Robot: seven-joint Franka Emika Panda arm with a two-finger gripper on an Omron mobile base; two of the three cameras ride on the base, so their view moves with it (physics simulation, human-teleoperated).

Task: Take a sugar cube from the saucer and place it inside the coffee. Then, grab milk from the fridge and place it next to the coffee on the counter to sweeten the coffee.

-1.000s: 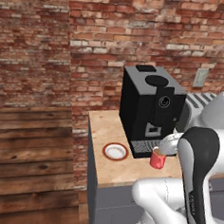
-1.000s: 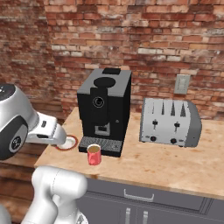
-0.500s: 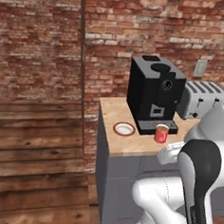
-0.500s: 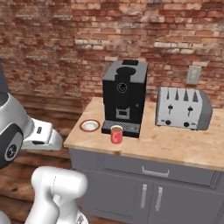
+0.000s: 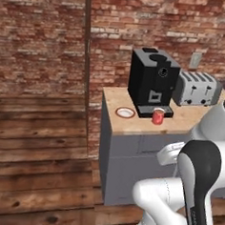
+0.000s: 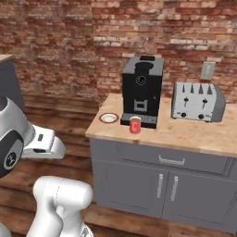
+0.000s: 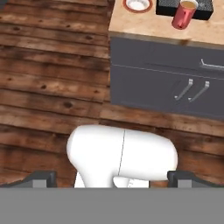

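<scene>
Coffee point(image 5: 158, 116) sits on the counter point(image 5: 132, 123) right in front of the coffee machine point(image 5: 151, 81), saucer point(image 5: 125, 112) just beside it looking empty, so probably sugar's done; gripper point(image 7: 112, 179) spread wide holding nothing, milk run left.

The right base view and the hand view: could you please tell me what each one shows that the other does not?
The right base view alone shows the toaster, the wall outlet and the brick wall. The hand view alone shows the open end effector above the wooden floor. Both show the coffee and the saucer on the counter, before the coffee machine.
</scene>
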